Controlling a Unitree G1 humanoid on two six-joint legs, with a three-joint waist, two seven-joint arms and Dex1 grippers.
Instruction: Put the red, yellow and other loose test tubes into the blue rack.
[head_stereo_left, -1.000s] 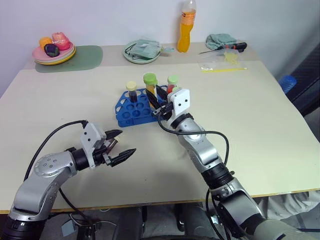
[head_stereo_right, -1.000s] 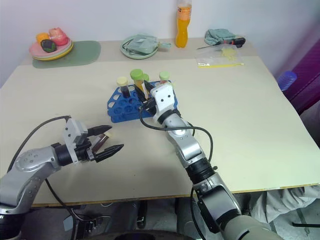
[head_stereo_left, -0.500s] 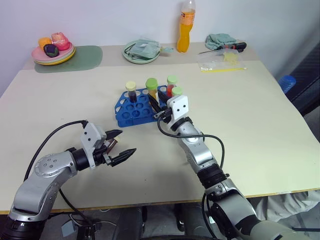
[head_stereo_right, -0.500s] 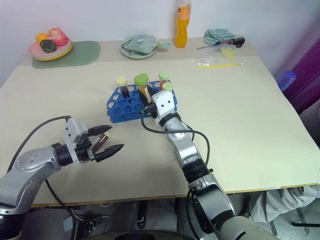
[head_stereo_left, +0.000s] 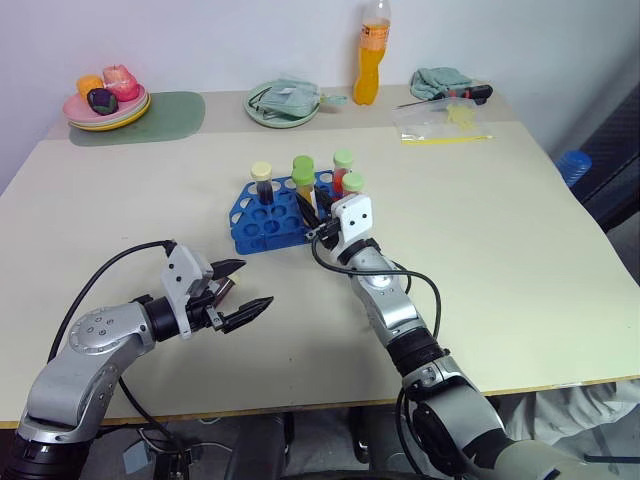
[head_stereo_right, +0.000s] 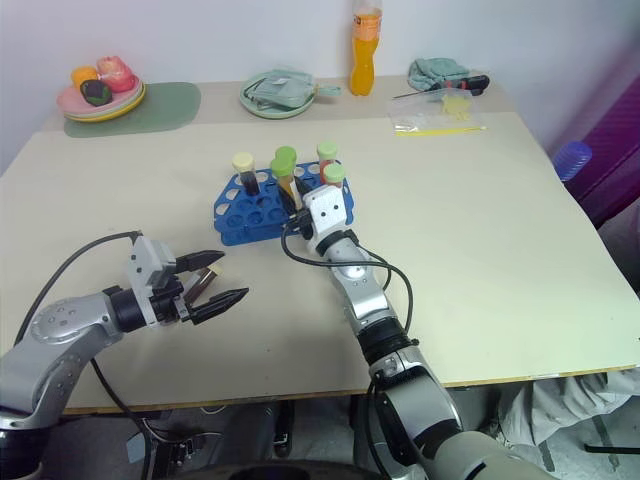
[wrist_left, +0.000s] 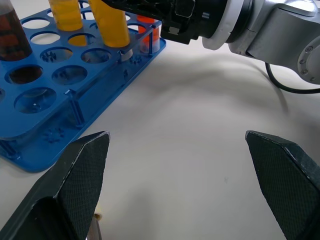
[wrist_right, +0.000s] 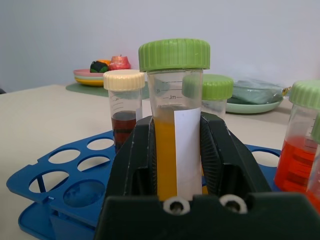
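The right gripper (wrist_right: 175, 165) is clamped on a yellow tube (wrist_right: 173, 125) with a green cap, held upright over the blue rack (head_stereo_left: 262, 222); in the right wrist view the black fingers (wrist_right: 135, 160) are seen pressed against both sides of the tube, its white label facing the camera; whether the tube's foot is already seated in a hole cannot be told, since the gripper body hides the lower end there; in the left wrist view its bottom is seen right at the rack's top plate, at a hole on the near edge. The left gripper (head_stereo_left: 240, 290) is held with its jaws wide apart and nothing between them, above a dark tube lying on the table, near the rack's front corner but apart from it. In the rack a dark tube (head_stereo_left: 262, 183) with a cream cap is standing upright, and a red tube (head_stereo_left: 343, 170) with a green cap at the far end; another green-capped tube (head_stereo_left: 353, 186) is partly covered by the right wrist, so its contents are hard to make out. At the table's far edge a plate of toy food (head_stereo_left: 105, 95), a green dish (head_stereo_left: 285, 100) and an orange bottle (head_stereo_left: 371, 60) are seen; the bottle's top is cut off by the frame.
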